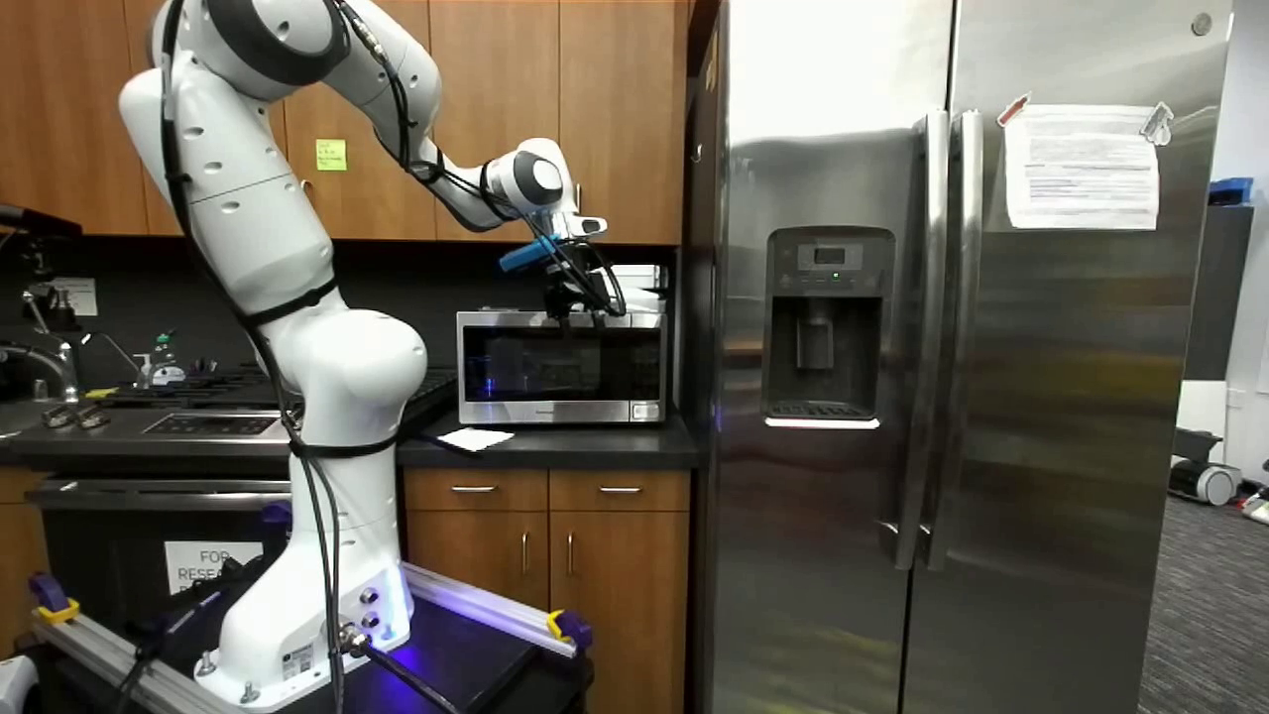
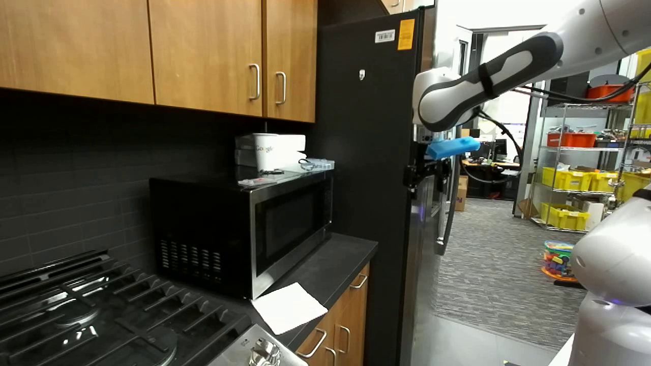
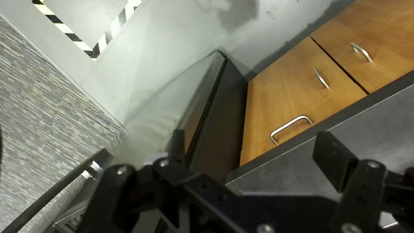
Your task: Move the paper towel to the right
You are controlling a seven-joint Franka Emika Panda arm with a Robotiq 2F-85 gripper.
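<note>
The paper towel is a flat white sheet on the dark counter. It shows in both exterior views (image 1: 476, 438) (image 2: 290, 308), in front of the microwave's stove-side corner and close to the counter's front edge. My gripper (image 3: 255, 155) is open, with wide-apart black fingers and nothing between them. In both exterior views the gripper (image 1: 582, 319) (image 2: 426, 178) hangs well above the counter, fingers down, apart from the towel and nearer the fridge. In the wrist view a small pale patch shows behind the gripper at lower right; I cannot tell what it is.
The microwave (image 1: 560, 412) (image 2: 203, 223) stands on the counter (image 2: 351, 246), with a white cup (image 2: 265, 152) and boxes on top. The fridge (image 1: 833, 555) (image 2: 361, 152) borders the counter. The stove (image 2: 117, 310) is at the counter's opposite end. Cabinets (image 1: 496, 109) hang above.
</note>
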